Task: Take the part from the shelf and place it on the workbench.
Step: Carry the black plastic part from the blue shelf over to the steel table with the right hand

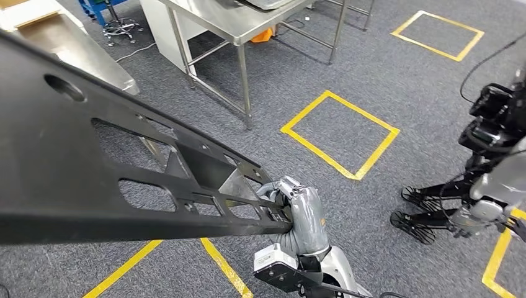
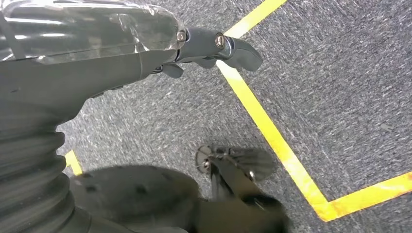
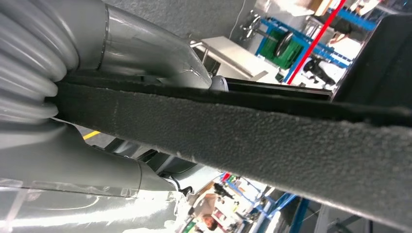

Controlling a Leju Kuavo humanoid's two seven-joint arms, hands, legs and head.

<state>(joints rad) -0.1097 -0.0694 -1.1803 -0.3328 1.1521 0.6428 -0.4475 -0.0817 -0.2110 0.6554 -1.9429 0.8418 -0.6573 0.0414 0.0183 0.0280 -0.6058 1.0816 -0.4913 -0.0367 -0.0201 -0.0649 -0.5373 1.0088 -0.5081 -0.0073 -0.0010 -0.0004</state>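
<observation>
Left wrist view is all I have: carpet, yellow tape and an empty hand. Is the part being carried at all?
Observer: Yes. In the head view the right hand grips the long black part at its far end.
Operator: Is it properly inside the hand?
Observer: The right wrist view shows the part's edge running through the hand, with grey fingers above and below it.
Operator: Anything ahead to set it on?
Observer: A steel table stands ahead on the carpet.
</observation>
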